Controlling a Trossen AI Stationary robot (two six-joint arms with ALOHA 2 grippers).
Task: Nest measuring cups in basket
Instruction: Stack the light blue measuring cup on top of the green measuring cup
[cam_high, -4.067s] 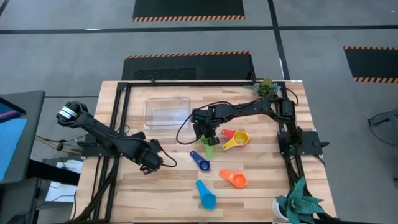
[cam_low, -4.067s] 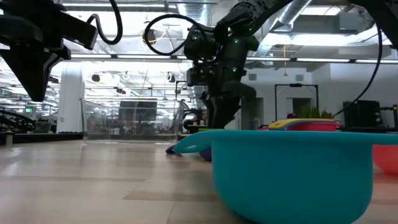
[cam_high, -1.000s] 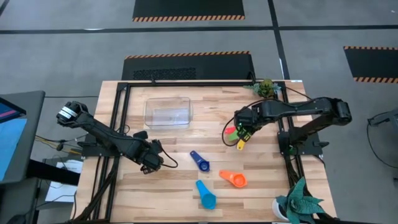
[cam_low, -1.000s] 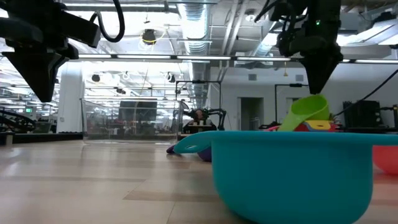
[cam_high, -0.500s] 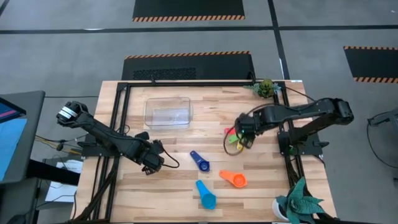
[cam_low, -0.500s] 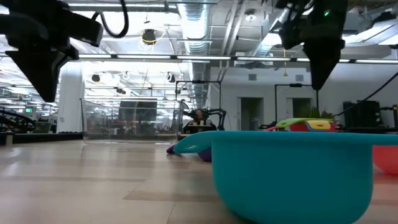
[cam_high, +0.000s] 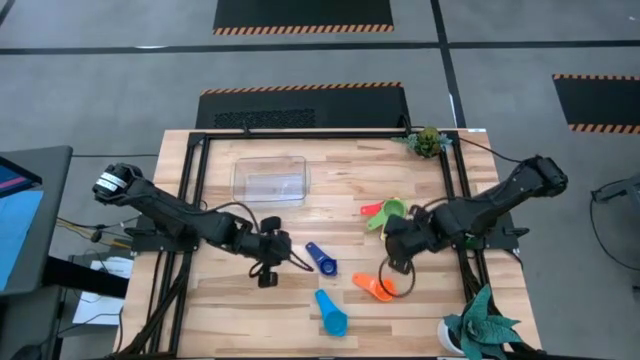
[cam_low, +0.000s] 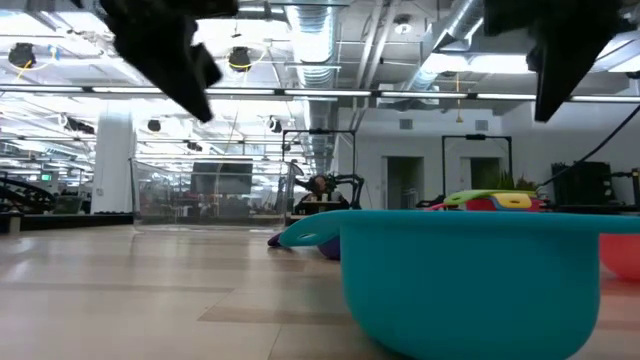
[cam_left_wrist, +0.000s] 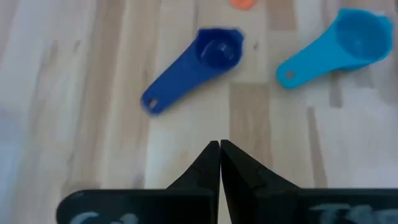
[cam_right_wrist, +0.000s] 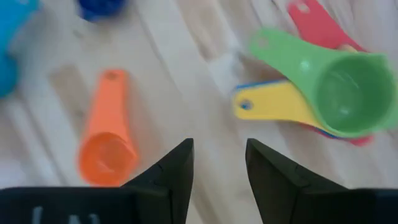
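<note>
right gripper (cam_right_wrist: 217, 163) seen parted, empty, above orange cup (cam_high: 376, 287) | left gripper (cam_left_wrist: 220, 163) seen pinched closed, empty, near dark blue cup (cam_left_wrist: 198, 67) | green cup (cam_high: 390, 212) stacked outside basket (cam_high: 269, 180) | cups judged light, rigid, slick; flat handle judged best hold

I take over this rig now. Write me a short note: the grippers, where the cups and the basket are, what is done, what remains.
Left gripper: shut, empty, near the dark blue cup.
Right gripper: open, empty, above the orange cup.
Basket: holds no cups.
Done: green cup sits in the stack with yellow and red, on the table.
Left: orange, dark blue and light blue cup lie loose; nest them, then move all into the basket.
</note>
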